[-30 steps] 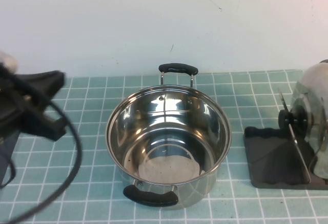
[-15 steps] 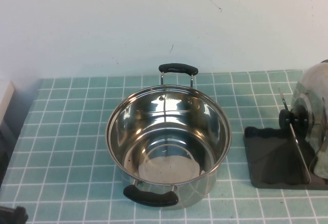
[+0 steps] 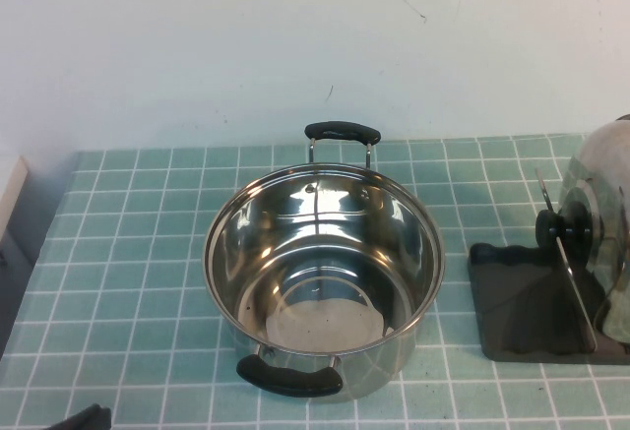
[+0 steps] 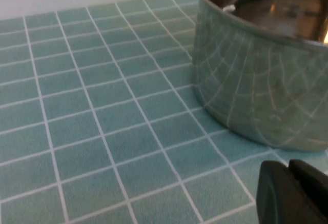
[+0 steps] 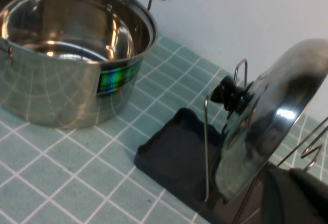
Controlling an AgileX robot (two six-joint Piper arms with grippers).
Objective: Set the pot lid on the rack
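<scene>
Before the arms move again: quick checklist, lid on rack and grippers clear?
1. Pot lid on edge between the wire dividers of the rack: ok.
2. Lid knob faces the pot, apart from it: ok.
3. Pot uncovered, upright: ok.
4. Left gripper low by the pot's side, holding nothing seen; finger state: cannot tell.
5. Right gripper near the lid's lower edge; contact: cannot tell.

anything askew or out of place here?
Nothing stands out. The pot lid stands on edge between the wire dividers of the rack, leaning slightly. The pot sits upright and empty. Left gripper is low beside the pot; right gripper is by the rack.
</scene>
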